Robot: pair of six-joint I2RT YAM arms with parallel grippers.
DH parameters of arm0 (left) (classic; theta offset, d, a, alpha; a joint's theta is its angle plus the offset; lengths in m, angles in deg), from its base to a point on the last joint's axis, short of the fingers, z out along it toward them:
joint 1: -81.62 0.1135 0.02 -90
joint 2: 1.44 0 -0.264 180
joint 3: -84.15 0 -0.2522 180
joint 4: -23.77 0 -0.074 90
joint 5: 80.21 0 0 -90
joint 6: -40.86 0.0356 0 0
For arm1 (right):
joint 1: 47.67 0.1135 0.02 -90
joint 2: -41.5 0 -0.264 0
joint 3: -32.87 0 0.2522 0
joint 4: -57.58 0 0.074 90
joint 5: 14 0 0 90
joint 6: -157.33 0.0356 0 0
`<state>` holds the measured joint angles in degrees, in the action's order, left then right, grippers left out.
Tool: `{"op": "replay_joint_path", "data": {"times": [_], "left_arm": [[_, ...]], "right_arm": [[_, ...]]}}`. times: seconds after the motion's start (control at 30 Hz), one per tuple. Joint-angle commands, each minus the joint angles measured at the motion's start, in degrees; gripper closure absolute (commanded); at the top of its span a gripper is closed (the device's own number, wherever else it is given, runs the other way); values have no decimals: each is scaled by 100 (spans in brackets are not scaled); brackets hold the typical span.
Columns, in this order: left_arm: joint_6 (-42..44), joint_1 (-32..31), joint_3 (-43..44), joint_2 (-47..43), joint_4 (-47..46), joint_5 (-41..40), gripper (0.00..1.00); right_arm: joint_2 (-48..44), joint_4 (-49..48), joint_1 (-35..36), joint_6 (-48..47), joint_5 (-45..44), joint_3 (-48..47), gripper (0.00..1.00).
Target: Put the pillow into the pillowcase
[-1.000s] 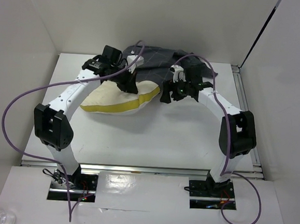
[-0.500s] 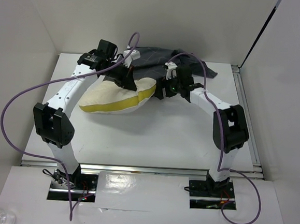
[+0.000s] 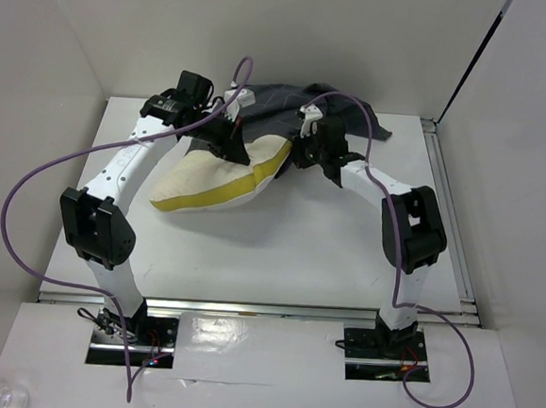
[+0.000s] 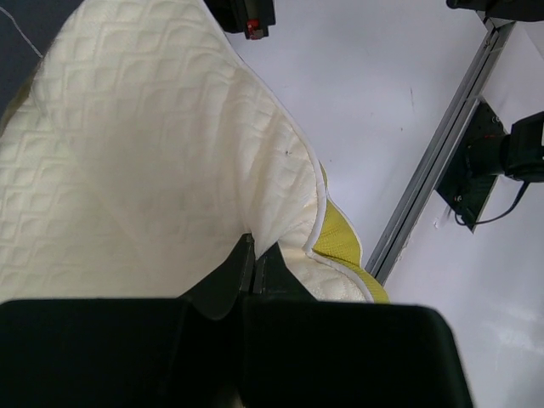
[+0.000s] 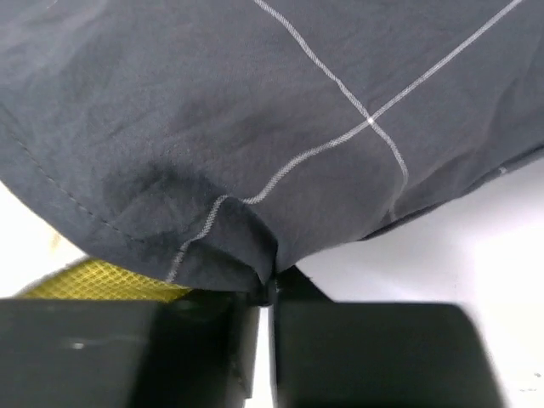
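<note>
The cream quilted pillow (image 3: 220,180) with its yellow edge band lies tilted mid-table, its far end raised against the dark grey grid-lined pillowcase (image 3: 290,106) at the back. My left gripper (image 3: 228,149) is shut on a pinch of the pillow (image 4: 144,161) near its top; the jaws (image 4: 252,255) clamp the white cover. My right gripper (image 3: 300,155) sits at the pillow's right corner, shut on a fold of the pillowcase (image 5: 280,110); the cloth bunches between its jaws (image 5: 269,285), with a bit of the yellow band (image 5: 93,279) showing beneath.
White walls close in the table on three sides. A metal rail (image 3: 444,194) runs along the right edge and another along the near edge (image 3: 255,308). Purple cables (image 3: 38,186) loop off both arms.
The right arm swung left to the pillow's right corner and its jaws closed on the pillowcase edge. The left gripper lifted the pillow's far end slightly toward the case.
</note>
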<state>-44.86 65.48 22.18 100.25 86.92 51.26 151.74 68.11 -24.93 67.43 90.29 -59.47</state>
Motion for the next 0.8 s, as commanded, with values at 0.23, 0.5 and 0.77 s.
{"op": "replay_joint_path", "data": {"times": [0.23, 0.5, 0.77], "left_arm": [[-339, -3, -267, -185, -561, -166, 100], [-822, -161, -749, -377, -1518, -876, 100], [-1402, -161, -1031, -545, -2582, -1589, 100]], "right_arm": [[-432, 716, 160, 202, 1751, -1167, 100], [-1363, 3095, 222, -299, 3255, -1800, 100], [-1180, 5268, 222, -1195, 3940, -2442, 100]]}}
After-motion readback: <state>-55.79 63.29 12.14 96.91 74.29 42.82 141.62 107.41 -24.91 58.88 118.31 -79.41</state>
